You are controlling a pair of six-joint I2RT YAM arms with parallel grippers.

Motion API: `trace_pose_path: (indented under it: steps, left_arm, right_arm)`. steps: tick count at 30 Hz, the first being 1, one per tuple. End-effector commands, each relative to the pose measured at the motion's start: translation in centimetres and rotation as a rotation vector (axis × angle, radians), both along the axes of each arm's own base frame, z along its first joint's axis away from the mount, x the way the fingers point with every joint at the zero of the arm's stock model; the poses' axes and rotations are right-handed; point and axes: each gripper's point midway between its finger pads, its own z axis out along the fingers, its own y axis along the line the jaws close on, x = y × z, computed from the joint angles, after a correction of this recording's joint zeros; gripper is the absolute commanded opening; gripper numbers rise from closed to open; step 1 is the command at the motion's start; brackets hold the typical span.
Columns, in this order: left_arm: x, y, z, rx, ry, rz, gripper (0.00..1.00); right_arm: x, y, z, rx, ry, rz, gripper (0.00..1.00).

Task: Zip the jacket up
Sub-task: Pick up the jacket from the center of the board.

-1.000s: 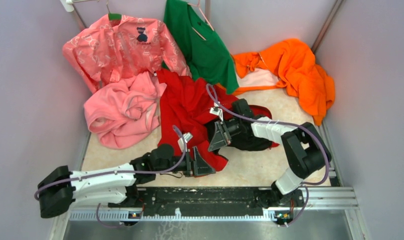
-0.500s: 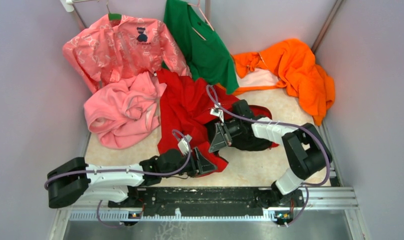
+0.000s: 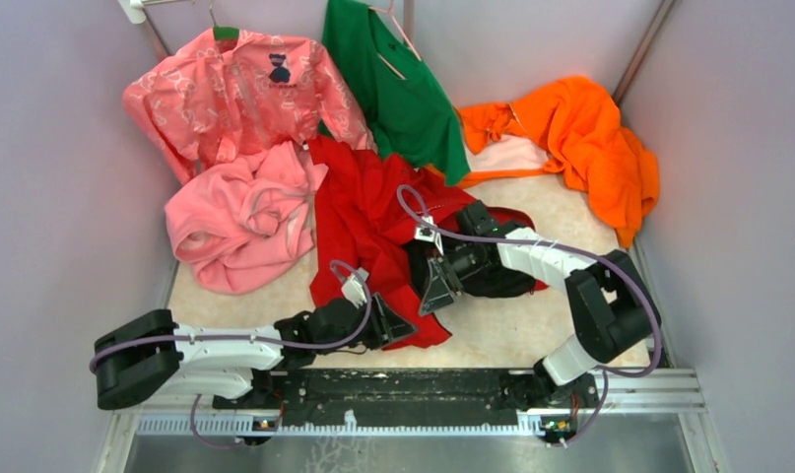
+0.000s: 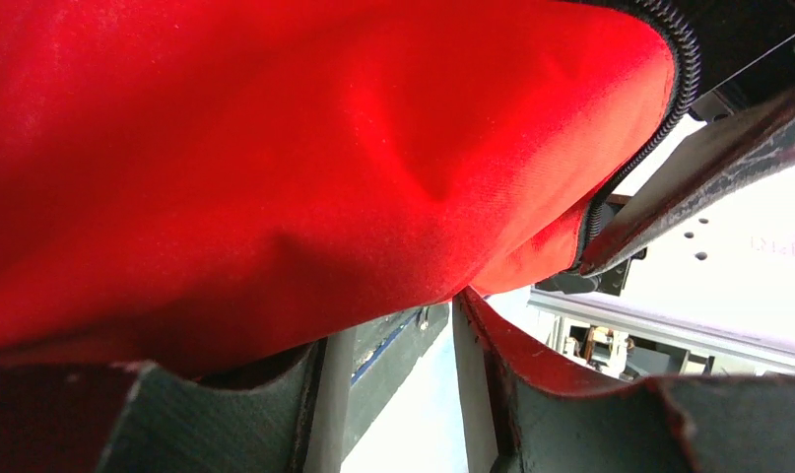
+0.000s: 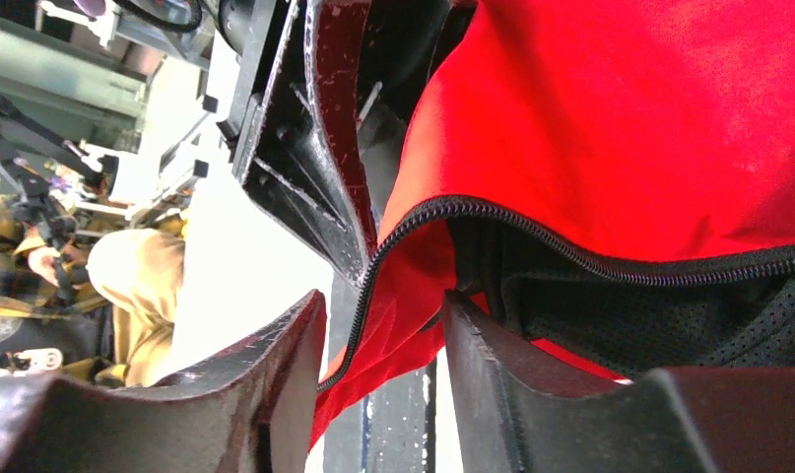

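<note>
The red jacket [image 3: 359,207] lies crumpled mid-table with its dark lining [image 3: 492,276] turned out on the right. My left gripper [image 3: 398,330] sits at the jacket's near hem. In the left wrist view its jaws [image 4: 393,315] stand apart, red cloth draped over the fingertips and the gap below them empty; the dark zipper [image 4: 684,79] curves along the upper right edge. My right gripper [image 3: 437,291] is just above the left one. Its jaws [image 5: 385,296] are open, with the zipper edge [image 5: 570,258] and a red fold hanging loosely between them beside the mesh lining [image 5: 649,315].
A pink fleece [image 3: 240,222] lies left of the jacket, with a pink patterned shirt [image 3: 240,94] and a green shirt [image 3: 398,89] hanging behind. An orange garment [image 3: 580,138] is heaped at the back right. Walls close in on both sides; the arms' rail [image 3: 423,389] runs along the near edge.
My right gripper has opened and let go of the jacket's edge. My left gripper has slid right under the near hem, its jaws narrowing.
</note>
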Motion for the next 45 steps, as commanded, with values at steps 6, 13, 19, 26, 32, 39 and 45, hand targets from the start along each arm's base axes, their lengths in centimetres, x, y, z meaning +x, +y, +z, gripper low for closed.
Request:
trace_pose_path:
  steps: [6, 13, 19, 26, 32, 39, 45]
  left_arm:
    - [1.0, 0.6, -0.1, 0.003, -0.029, 0.034, 0.46]
    - [1.1, 0.7, 0.1, 0.005, -0.039, 0.031, 0.46]
    - [0.9, 0.8, 0.0, 0.001, -0.035, 0.024, 0.46]
    - [0.8, 1.0, 0.0, -0.004, -0.036, 0.021, 0.46]
    - [0.7, 1.1, 0.0, -0.010, -0.038, 0.021, 0.46]
    - [0.6, 1.2, 0.2, -0.017, -0.049, 0.015, 0.46]
    - [0.3, 0.9, 1.3, -0.045, -0.113, -0.031, 0.48]
  right_arm:
    - [-0.7, -1.2, 1.0, -0.006, -0.159, 0.075, 0.50]
    - [-1.0, -1.7, 0.0, -0.062, -0.191, 0.093, 0.48]
    - [-1.5, -1.9, -1.1, -0.110, -0.226, 0.122, 0.48]
    - [-1.3, -1.9, -1.8, -0.143, -0.236, 0.115, 0.49]
    - [-1.5, -1.9, -2.3, -0.163, -0.242, 0.124, 0.46]
    - [-2.2, -1.7, -2.2, -0.158, -0.227, 0.160, 0.25]
    - [-3.2, -1.0, 0.0, -0.068, -0.180, 0.199, 0.00]
